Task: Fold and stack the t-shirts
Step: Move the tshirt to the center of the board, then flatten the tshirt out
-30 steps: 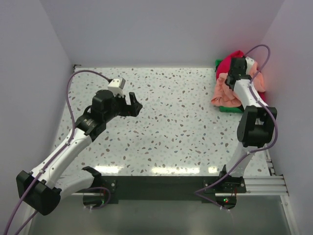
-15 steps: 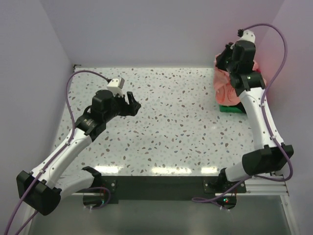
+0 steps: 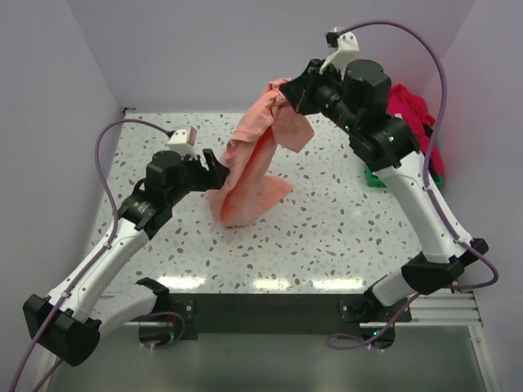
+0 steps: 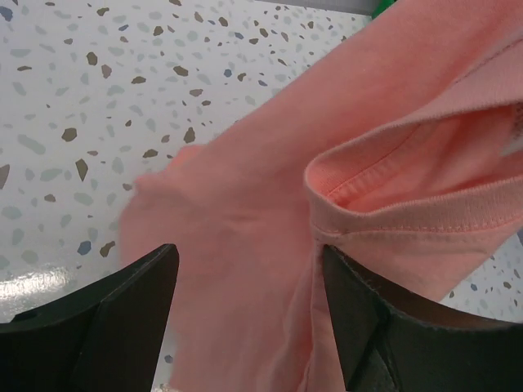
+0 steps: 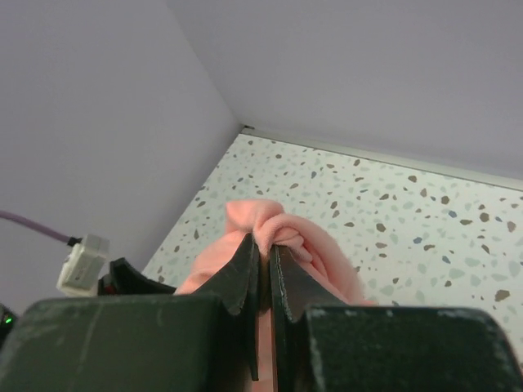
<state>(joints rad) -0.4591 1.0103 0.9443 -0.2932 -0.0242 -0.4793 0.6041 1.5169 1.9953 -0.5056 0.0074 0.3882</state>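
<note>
The speckled table (image 3: 343, 237) has a green bin (image 3: 372, 178) at its far right corner. A second ago the pink shirt (image 3: 253, 163) was heaped on that bin. Now it hangs well to the left of the bin, over the middle of the table, with its lower end trailing on the surface. The red shirt (image 3: 409, 110) stays piled at the bin. The right claw (image 3: 286, 96), up high and left of the bin, is pinched tight on a bunch of pink cloth at the top. The left claw (image 3: 214, 167), further left of the bin, stands wide with nothing gripped, though a hem lies right before its fingers. So the first shirt looks pulled free and ready to spread, and no folding has begun.
</note>
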